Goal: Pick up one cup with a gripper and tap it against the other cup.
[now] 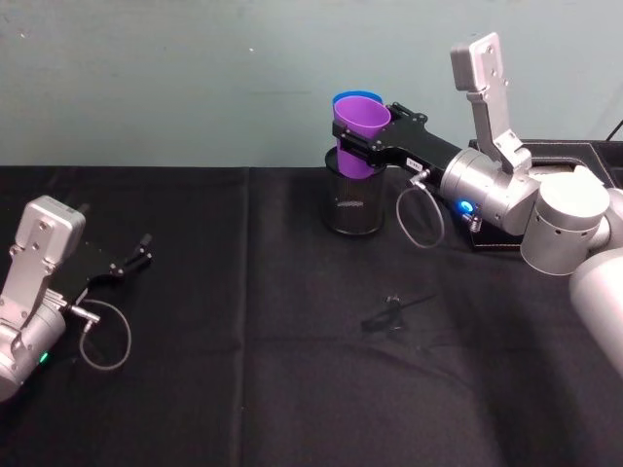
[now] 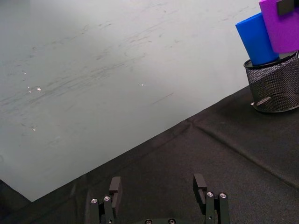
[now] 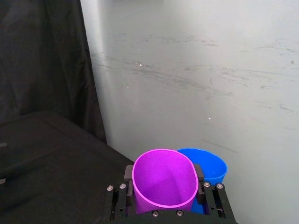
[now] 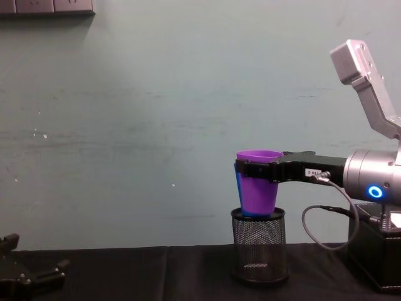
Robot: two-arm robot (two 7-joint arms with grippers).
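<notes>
Purple cup [image 1: 362, 122] is clamped between the right gripper's [image 1: 352, 148] jaws, touching the blue cup [image 1: 354, 97] just beyond them in the mesh holder [image 1: 352, 209]. Left gripper [image 1: 138, 253] hovers over the counter [image 1: 243, 370], jaws wide.

- The right hand [image 1: 358, 146] clamps the purple cup [image 1: 362, 122], holding it above the mesh holder [image 1: 354, 209].
- The blue cup [image 1: 343, 99] stands in the holder, its rim showing just behind the purple cup.
- The left hand [image 1: 134, 259] sits low over the black desk [image 1: 243, 370], far left, fingers apart.
</notes>
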